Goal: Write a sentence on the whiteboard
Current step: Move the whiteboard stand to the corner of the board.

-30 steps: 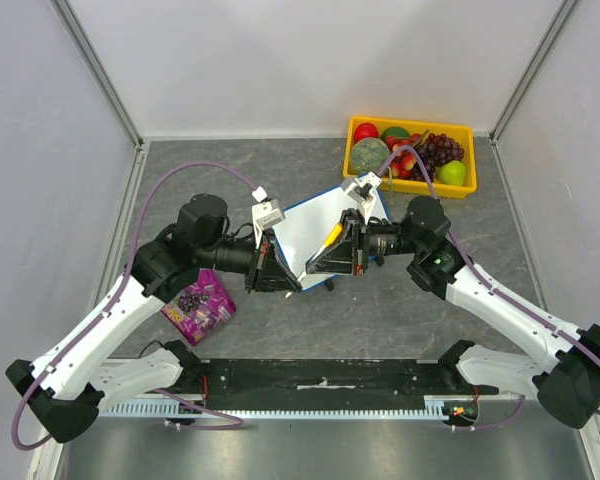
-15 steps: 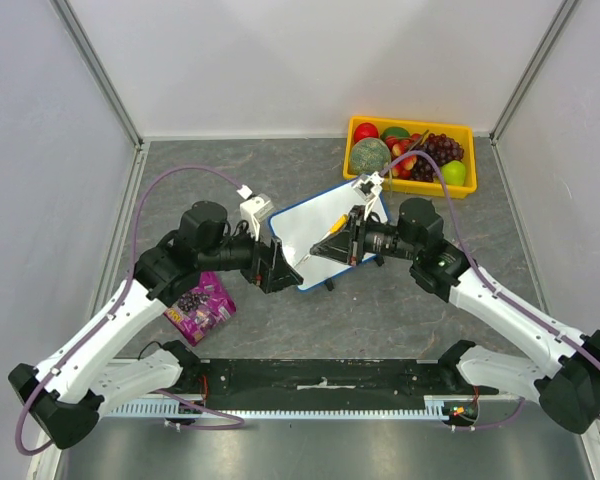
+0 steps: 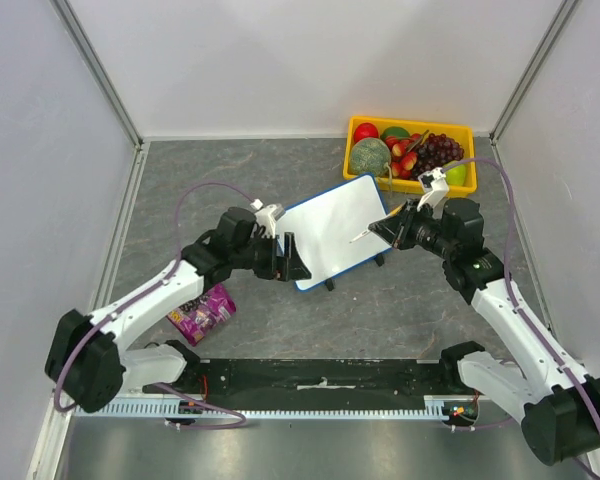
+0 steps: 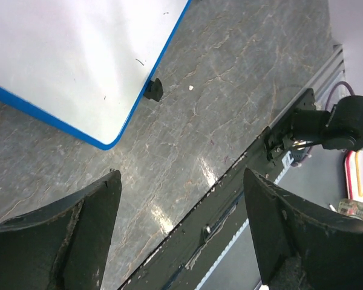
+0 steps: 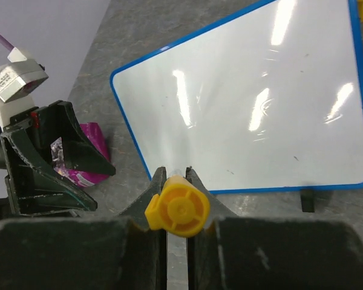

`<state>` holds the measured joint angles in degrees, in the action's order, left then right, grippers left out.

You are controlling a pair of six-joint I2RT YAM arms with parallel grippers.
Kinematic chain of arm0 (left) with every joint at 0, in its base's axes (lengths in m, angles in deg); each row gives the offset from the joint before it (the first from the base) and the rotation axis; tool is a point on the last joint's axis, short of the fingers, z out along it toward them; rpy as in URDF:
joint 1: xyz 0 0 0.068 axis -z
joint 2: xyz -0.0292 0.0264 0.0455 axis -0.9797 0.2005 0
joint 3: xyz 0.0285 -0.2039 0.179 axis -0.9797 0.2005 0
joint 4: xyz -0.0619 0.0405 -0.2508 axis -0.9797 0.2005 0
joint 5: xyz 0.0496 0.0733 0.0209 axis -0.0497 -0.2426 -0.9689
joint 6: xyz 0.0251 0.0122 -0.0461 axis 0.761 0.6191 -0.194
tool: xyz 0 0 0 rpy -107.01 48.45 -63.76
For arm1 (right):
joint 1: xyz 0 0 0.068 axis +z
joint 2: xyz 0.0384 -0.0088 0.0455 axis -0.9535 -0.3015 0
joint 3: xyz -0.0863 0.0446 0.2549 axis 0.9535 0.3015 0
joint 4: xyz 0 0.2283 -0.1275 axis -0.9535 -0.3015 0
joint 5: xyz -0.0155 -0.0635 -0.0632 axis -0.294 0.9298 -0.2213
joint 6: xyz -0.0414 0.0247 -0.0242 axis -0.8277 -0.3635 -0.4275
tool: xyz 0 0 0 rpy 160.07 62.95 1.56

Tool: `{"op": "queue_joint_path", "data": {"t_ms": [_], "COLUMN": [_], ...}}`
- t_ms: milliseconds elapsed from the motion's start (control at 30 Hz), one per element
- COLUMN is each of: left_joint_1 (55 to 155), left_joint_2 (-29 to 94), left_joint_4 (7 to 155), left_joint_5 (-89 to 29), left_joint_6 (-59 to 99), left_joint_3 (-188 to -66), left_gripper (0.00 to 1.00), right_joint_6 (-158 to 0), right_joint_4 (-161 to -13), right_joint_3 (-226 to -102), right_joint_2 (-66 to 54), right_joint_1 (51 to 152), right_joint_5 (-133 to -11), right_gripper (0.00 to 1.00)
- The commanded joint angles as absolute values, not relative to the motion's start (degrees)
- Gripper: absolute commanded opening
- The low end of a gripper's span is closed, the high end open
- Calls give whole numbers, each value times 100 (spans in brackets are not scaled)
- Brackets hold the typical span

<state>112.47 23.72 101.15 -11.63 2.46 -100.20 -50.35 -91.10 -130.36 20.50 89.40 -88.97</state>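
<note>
Grey marbled tabletop (image 3: 280, 170) enclosed by plain white walls (image 3: 280, 60)

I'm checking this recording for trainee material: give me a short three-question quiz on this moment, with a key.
1. Which arm's gripper grips the yellow-capped plastic marker? A left, B right, C neither.
2. True or false: the rectangular blue-framed whiteboard bears no lettering.
3. Fill in: the left gripper has its jaws standing ____.
Key: 1 B, the right gripper; 2 true; 3 open.
</note>
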Motion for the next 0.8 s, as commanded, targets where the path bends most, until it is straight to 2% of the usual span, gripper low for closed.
{"op": "queue_joint_path", "data": {"t_ms": [0, 367, 600, 767], "left_joint_1": [11779, 13344, 13828, 13890], "left_joint_2": [2839, 4562, 5792, 6101], "left_joint_4": [9377, 9614, 10088, 10422], "left_joint_5": [-1668, -4367, -5045, -5572], "left_joint_6": [-319, -1681, -1743, -1963], "left_joint_3": [-10161, -10758, -11629, -11673], "left_gripper": [86, 83, 83, 77], "right_joint_6": [-5529, -5617, -5661, -5687], "right_joint_4": [-9656, -9762, -9779, -9814], "right_joint_3": [-13345, -13389, -13380, -13363], "right_joint_2": [2178, 2082, 2037, 2046], "right_joint_1": [8792, 8660, 8608, 8599], "right_joint_5": [-8685, -8711, -8746, -8729], "right_gripper": [0, 0, 0, 0]}}
